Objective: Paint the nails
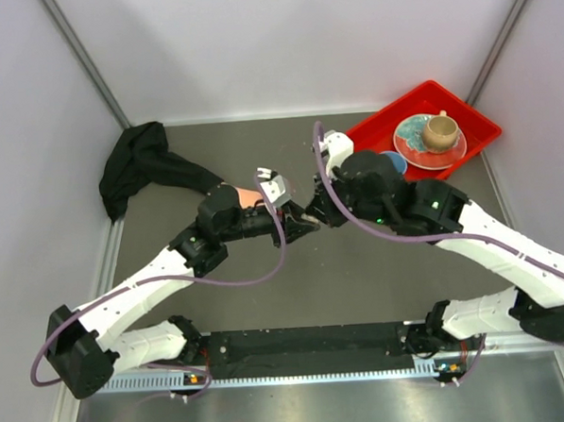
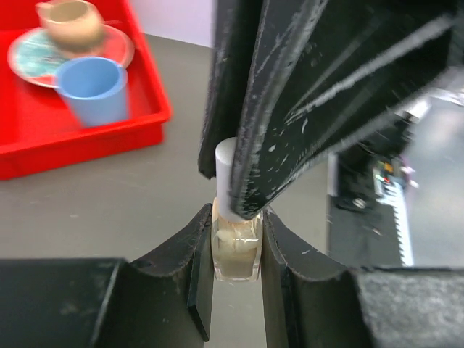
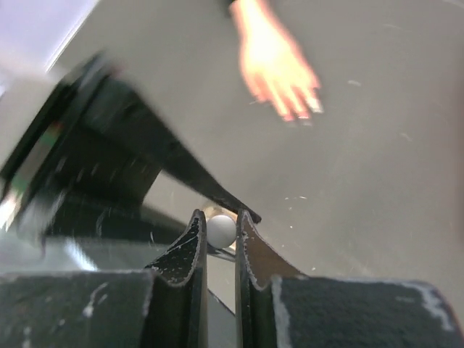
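Note:
My left gripper [image 2: 235,217] is shut on a small tan bottle [image 2: 236,254], clamped upright between its fingers. My right gripper [image 3: 221,217] is shut on the bottle's white cap [image 3: 220,230], whose top edge shows as the cap [image 2: 225,156] in the left wrist view. From above, both grippers, left [image 1: 302,225] and right [image 1: 318,215], meet tip to tip at mid-table. The pink-beige mannequin hand [image 3: 279,69] lies flat beyond them, its nails [image 3: 301,110] blurred. In the top view the hand [image 1: 248,196] is half hidden by my left arm, with its black sleeve [image 1: 142,166] trailing left.
A red tray [image 1: 382,130] stands at the back right, holding a patterned plate [image 1: 413,145] with a tan cup [image 1: 439,130] and a blue cup [image 2: 94,88]. Metal frame posts and white walls bound the table on three sides.

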You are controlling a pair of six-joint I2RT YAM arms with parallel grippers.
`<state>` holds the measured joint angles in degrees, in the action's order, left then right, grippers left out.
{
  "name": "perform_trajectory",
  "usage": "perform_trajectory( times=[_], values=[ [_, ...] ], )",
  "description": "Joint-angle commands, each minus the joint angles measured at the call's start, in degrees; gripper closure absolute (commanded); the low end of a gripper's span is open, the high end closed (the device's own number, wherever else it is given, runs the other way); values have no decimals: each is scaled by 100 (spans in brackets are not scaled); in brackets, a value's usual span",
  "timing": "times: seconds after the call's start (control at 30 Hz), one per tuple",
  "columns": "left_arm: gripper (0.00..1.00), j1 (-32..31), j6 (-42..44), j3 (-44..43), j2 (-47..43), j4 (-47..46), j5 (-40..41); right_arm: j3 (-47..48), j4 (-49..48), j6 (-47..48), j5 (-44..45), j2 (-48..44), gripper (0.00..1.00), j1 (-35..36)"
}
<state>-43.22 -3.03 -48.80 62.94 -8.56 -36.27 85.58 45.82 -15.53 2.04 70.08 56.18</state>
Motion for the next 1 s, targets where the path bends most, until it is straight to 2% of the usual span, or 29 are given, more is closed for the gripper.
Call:
perform_trajectory(
  times=[0.0, 0.07, 0.17, 0.2, 0.27, 0.3, 0.37, 0.4, 0.53, 0.57, 0.6, 0.67, 0.73, 0.8, 0.97],
  values=[
    [100, 51, 74, -7, -194, -875, 1490, 685, 716, -2575, 3663, 452, 100, 797],
    [100, 51, 22, -51, -133, -902, 1500, 907, 981, -2657, 3619, 664, 100, 833],
    [100, 51, 39, -42, -150, -867, 1386, 925, 771, -2499, 3400, 638, 100, 842],
    [100, 51, 56, -25, -176, -797, 1351, 856, 622, -2290, 3260, 542, 97, 833],
    [100, 51, 74, -16, -194, -727, 1281, 890, 420, -2000, 2622, 471, 82, 746],
    [100, 51, 74, -25, -211, -674, 1202, 925, 340, -1432, 2260, 428, 63, 693],
    [100, 51, 57, -77, -247, -472, 912, 1065, 601, -1129, 1679, 313, 43, 457],
    [100, 59, 57, -104, -264, -393, 729, 1075, 603, -632, 1433, 243, 33, 333],
    [100, 60, -48, -235, -317, -76, -265, 978, 621, 268, -166, -178, 32, -545],
    [100, 60, -101, -253, -317, -76, -745, 926, 586, 426, -1179, -336, 33, -773],
    [100, 60, -154, -279, -317, -59, -985, 716, 446, 802, -1711, -416, 37, -1010],
    [100, 60, -382, -402, -256, -50, -1686, 539, 401, 1165, -2895, -513, 39, -1048],
    [100, 60, -671, -481, -195, -128, -2049, 363, 340, 1394, -3462, -487, 40, -1048],
    [100, 60, -804, -526, -177, -225, -2295, 302, 339, 1491, -3614, -391, 41, -1048],
    [100, 60, -963, -570, -159, -225, -2498, 170, -20, 1483, -4256, -338, 46, -1048]
  ],
)
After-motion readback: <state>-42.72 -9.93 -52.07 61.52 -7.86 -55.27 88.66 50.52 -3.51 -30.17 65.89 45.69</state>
